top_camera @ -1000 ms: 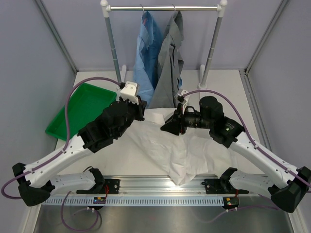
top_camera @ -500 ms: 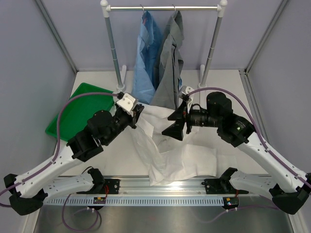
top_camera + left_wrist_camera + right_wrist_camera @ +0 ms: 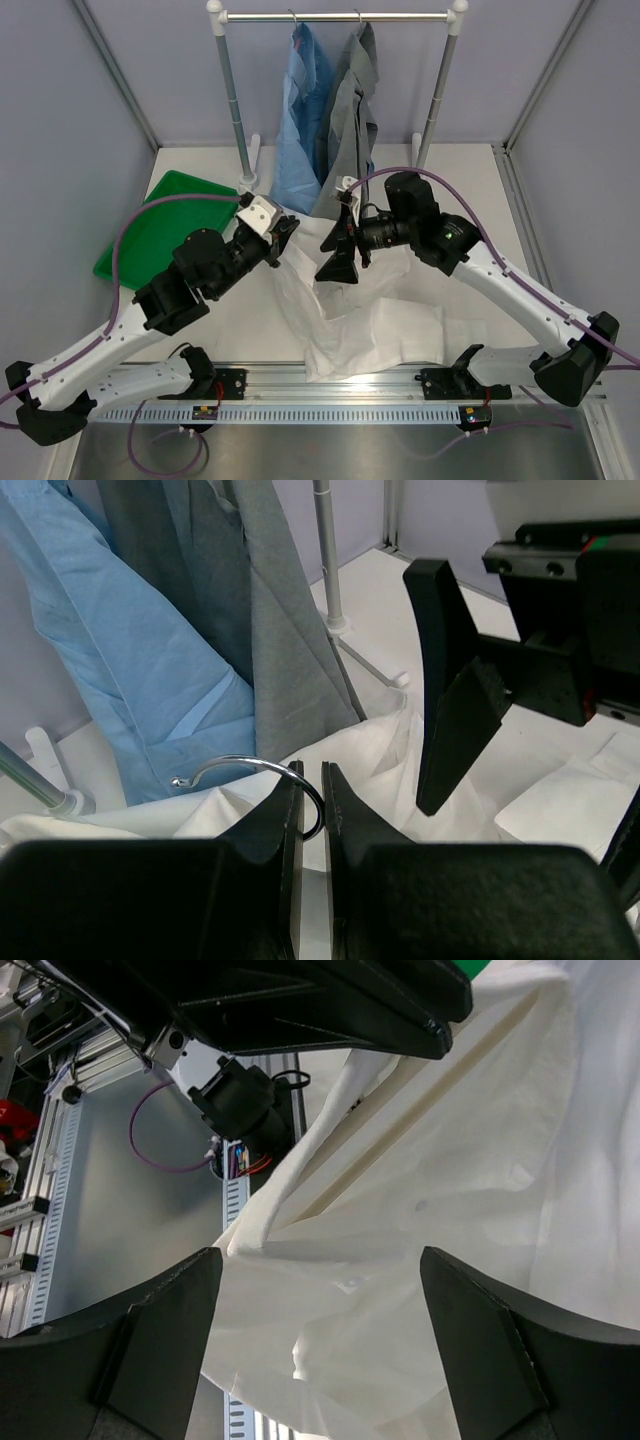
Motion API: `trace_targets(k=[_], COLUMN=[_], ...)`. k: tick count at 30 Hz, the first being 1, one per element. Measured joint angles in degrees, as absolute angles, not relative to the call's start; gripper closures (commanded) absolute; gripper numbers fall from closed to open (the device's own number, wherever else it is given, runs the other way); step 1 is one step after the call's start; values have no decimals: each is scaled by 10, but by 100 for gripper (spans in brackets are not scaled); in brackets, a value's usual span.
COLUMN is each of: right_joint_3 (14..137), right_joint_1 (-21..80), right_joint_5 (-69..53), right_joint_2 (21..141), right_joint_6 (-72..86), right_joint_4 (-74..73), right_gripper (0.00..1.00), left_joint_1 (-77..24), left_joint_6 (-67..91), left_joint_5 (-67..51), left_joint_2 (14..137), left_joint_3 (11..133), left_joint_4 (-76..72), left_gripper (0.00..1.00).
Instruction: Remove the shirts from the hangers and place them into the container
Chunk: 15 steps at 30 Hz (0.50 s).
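Left gripper (image 3: pixel 312 770): jaws nearly closed, clamped on the thin metal hanger hook (image 3: pixel 250 765), which curves out to the left of the fingertips. The hanger body is hidden inside the cloth.

White shirt (image 3: pixel 360 330): hangs from that hook at the left gripper. It falls in a crumpled fold to the table (image 3: pixel 480 190) and spreads toward the near edge between the two arms.

Right gripper (image 3: pixel 320 1260): jaws spread wide, holding nothing. It stands just to the right of the left gripper, close to it and facing it. The right wrist view shows white cloth lying below and between the open fingers (image 3: pixel 170 1330); whether they touch it cannot be told.

Green tray (image 3: pixel 165 225): on the left side of the table, beside the left arm, which partly covers it. The white shirt lies outside it, to its right.

Light blue shirt (image 3: pixel 300 120) and grey shirt (image 3: pixel 350 120): hanging side by side on the rail (image 3: pixel 340 16) at the far end of the table, blue on the left, grey on the right. Their lower hems hang just behind the two grippers.
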<state>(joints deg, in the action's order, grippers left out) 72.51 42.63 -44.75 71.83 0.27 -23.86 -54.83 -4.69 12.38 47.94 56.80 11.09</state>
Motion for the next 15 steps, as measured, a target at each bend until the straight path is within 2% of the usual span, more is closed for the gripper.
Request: trace_targets(k=[11,15], right_joint_3=[728,731], right_joint_1=[427,427], right_joint_5=[-536,-560], right_joint_2=[760,780], right_joint_6=[-22,-29], right_joint_4=[-230,-227], right_gripper=[11,21], left_joint_1=[-547,-546], left_joint_6=[-44,-40], left_joint_5=[124,125], left_joint_2=[479,479], left_joint_3=[566,564], left_joint_4=[88,83], left_gripper=[100,100])
